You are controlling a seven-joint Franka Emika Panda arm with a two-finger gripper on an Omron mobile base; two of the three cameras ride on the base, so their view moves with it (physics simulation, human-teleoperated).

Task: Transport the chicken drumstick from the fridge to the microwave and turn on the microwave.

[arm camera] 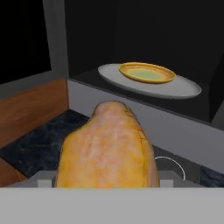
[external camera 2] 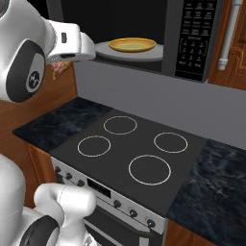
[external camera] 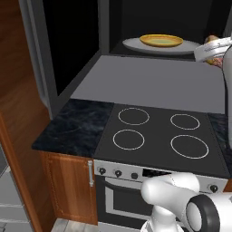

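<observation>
The wide microwave [external camera 2: 144, 43] with its grey frame and dark control panel stands open above the black stovetop [external camera: 158, 136] with four white ring burners. Inside its black cavity, a flat round yellow plate [arm camera: 147, 72] sits on the grey round turntable disc [arm camera: 175, 87]. The two-finger gripper [arm camera: 107, 181] holds the yellow-orange rounded chicken drumstick [arm camera: 107, 151], which lies between its fingers in the hand view; the fingers press against the lump's sides. The drumstick is in the air outside the microwave, in front of the cavity and apart from the plate. In the left base view the hand [external camera: 213, 47] sits at the right edge beside the turntable, with a sliver of the drumstick [external camera: 211, 60] showing beneath it. Dark marbled countertop [external camera: 72, 127] flanks the stovetop, over a wooden cabinet [external camera: 68, 186].
</observation>
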